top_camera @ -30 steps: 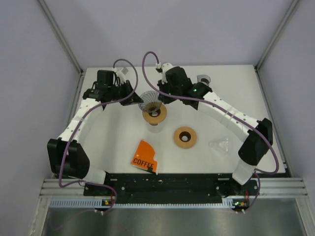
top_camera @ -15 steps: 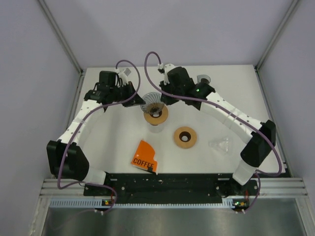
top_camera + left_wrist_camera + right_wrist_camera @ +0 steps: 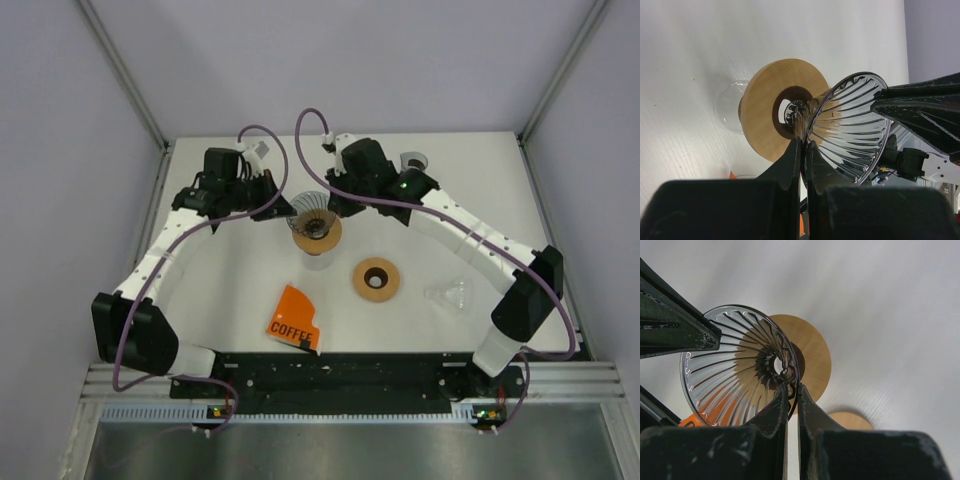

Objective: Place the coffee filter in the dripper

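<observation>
A clear ribbed glass dripper cone (image 3: 310, 207) hangs tilted just above a wooden collar (image 3: 318, 233) that sits on a small glass vessel (image 3: 730, 105). My left gripper (image 3: 284, 208) is shut on the cone's rim from the left; in the left wrist view (image 3: 802, 142) its fingers pinch the rim of the cone (image 3: 850, 125) near the collar (image 3: 765, 115). My right gripper (image 3: 335, 203) is shut on the opposite rim; the right wrist view (image 3: 791, 386) shows the cone (image 3: 730, 370) over the collar (image 3: 815, 350). No paper filter shows.
A second wooden collar (image 3: 376, 279) lies mid-table. A clear glass funnel (image 3: 448, 295) lies to its right. An orange COFFEE packet (image 3: 291, 317) lies near the front edge. A small glass piece (image 3: 411, 160) stands at the back right.
Both grippers, still shut on the cone, have shifted slightly towards the front of the table. The cone stays over the wooden collar.
</observation>
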Tool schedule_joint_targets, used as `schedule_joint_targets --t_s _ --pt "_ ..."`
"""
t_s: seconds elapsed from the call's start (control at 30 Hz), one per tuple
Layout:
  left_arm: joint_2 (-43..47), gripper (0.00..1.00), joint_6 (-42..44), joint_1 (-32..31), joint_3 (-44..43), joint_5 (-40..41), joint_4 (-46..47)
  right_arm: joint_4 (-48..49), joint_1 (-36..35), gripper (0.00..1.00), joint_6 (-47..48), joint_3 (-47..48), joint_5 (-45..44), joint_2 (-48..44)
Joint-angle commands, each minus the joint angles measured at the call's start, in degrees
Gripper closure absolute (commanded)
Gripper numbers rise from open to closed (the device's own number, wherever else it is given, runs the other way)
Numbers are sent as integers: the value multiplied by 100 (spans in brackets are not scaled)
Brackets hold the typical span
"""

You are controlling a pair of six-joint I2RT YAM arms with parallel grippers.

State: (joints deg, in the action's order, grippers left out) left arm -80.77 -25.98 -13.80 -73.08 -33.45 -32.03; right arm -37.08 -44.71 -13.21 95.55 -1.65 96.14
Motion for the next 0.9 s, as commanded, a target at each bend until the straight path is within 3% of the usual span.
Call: schedule_joint_targets --t_s 0.0,0.87 --pt "185 100 -74 -184 -101 -602 461 -133 6 100 135 -150 16 -131" --pt "-448 100 295 35 -75 -171 66 87 261 100 214 -317 121 695"
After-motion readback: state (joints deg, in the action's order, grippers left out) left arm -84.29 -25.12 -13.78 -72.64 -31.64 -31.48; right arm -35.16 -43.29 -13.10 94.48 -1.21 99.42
